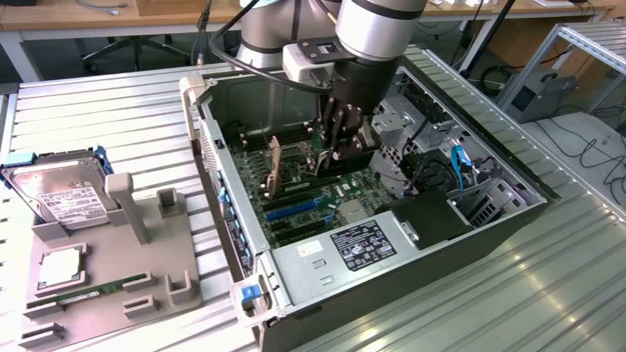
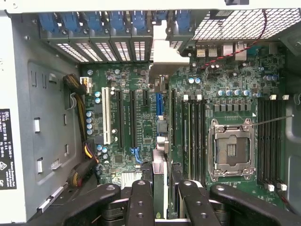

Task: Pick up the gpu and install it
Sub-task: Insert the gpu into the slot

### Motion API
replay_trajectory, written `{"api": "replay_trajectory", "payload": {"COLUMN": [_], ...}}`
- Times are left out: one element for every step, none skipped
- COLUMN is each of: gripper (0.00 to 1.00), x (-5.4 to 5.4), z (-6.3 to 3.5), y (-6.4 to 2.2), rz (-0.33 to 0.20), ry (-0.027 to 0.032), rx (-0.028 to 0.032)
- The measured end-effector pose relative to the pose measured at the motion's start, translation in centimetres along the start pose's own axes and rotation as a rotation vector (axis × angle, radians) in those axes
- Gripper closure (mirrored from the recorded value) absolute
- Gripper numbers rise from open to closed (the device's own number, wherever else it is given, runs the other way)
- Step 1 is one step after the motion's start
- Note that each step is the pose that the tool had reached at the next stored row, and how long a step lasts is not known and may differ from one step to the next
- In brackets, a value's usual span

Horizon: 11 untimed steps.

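So the arm is reaching down into the open case (image 1: 509, 213) lying on its side on the ribbed metal table (image 1: 108, 125), and the claw (image 1: 336, 147) sits low over the motherboard (image 2: 141, 141). From the wrist view the claw looks clamped on the gpu (image 2: 161, 172). You're seeing the gpu edge-on as a thin strip between the two inner fingers (image 2: 141, 202), running away from the camera toward the back of the case. A pale, blurry bit of metal at its far end, which I take to be its bracket (image 2: 165, 52), sits right by the row of rear slot covers with blue tabs (image 2: 117, 23). The gpu hangs over the expansion slots, about in line with the blue slot (image 2: 159, 103), but I honestly can't tell whether its edge is touching a slot or just above one. To one side of it are the RAM slots (image 2: 193, 136) and the CPU socket (image 2: 231, 150), which is open and bare. On the other side are the white slot (image 2: 105, 115) and a bundle of power cables (image 2: 82, 136). Over in the exterior view, the power supply (image 1: 362, 246) with its label fills the near corner of the case. Outside the case, at the exterior view's left, a grey holder (image 1: 146, 257) carries a hard drive (image 1: 59, 194), a CPU chip (image 1: 61, 269) and a green RAM stick (image 1: 78, 297).
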State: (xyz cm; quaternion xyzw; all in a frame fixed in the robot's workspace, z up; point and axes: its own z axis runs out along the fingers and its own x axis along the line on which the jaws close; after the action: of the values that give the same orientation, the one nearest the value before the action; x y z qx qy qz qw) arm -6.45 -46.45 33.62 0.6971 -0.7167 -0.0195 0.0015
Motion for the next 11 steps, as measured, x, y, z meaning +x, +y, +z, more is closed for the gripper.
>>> {"api": "replay_trajectory", "payload": {"gripper": [0.74, 0.74, 0.74, 0.74, 0.74, 0.74, 0.74, 0.74, 0.74, 0.74, 0.74], "x": [0.02, 0.03, 0.05, 0.07, 0.09, 0.11, 0.15, 0.17, 0.19, 0.21, 0.23], "z": [0.01, 0.02, 0.03, 0.04, 0.05, 0.06, 0.08, 0.1, 0.11, 0.13, 0.14], "y": [0.0, 0.0, 0.0, 0.0, 0.0, -0.01, -0.01, -0.01, -0.01, -0.01, -0.01], "rz": [0.0, 0.0, 0.0, 0.0, 0.0, 0.0, 0.0, 0.0, 0.0, 0.0, 0.0], "ry": [0.0001, 0.0, 0.0001, 0.0001, 0.0001, 0.0, 0.0001, 0.0, 0.0, 0.0, 0.0002], "rx": [0.0, 0.0, 0.0, 0.0, 0.0, 0.0, 0.0, 0.0, 0.0, 0.0, -0.0001]}}
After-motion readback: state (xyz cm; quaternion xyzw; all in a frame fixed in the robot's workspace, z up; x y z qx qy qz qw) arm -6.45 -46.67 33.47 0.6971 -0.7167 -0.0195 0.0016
